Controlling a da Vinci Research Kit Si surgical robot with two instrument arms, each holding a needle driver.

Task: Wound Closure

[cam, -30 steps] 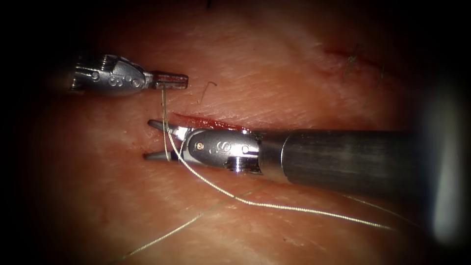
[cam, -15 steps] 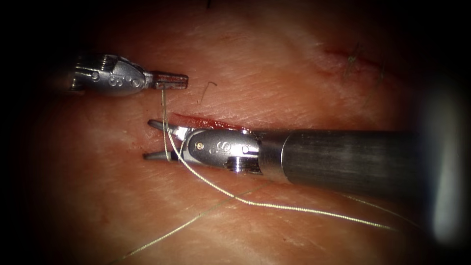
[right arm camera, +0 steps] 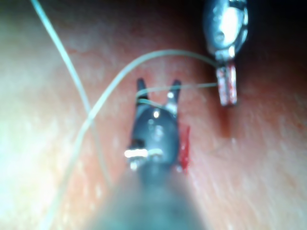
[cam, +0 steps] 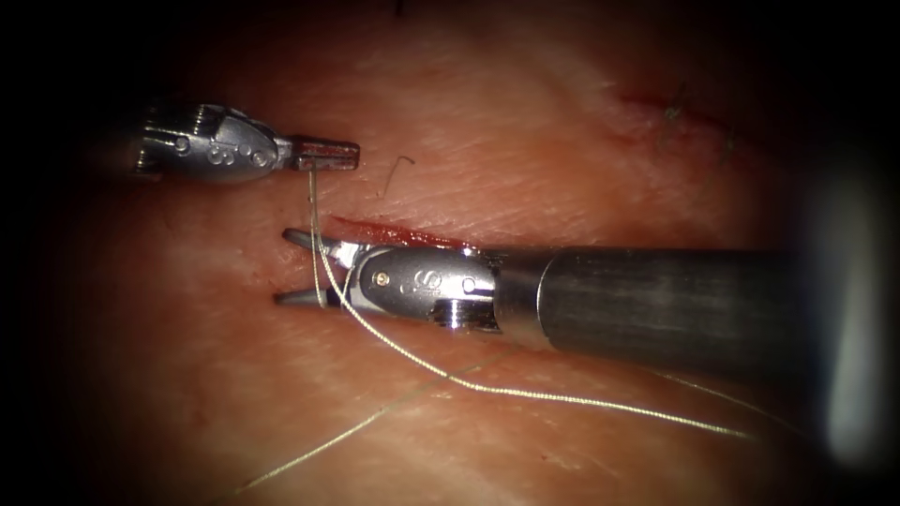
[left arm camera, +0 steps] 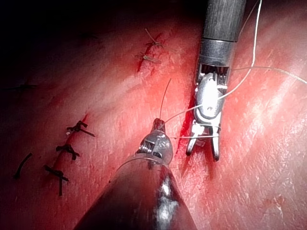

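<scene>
The thread (cam: pixel 314 201) is pinched by the left tool (cam: pixel 323 155) at upper left; the right tool (cam: pixel 298 267) is spread astride it beside the cut (cam: pixel 394 231) — a tug could tear tissue (cam: pixel 562 141).

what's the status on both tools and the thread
Left tool shut on thread. Right tool open, thread crossing between its jaws, holding nothing. Cut beside right tool. Needle not made out.
</scene>
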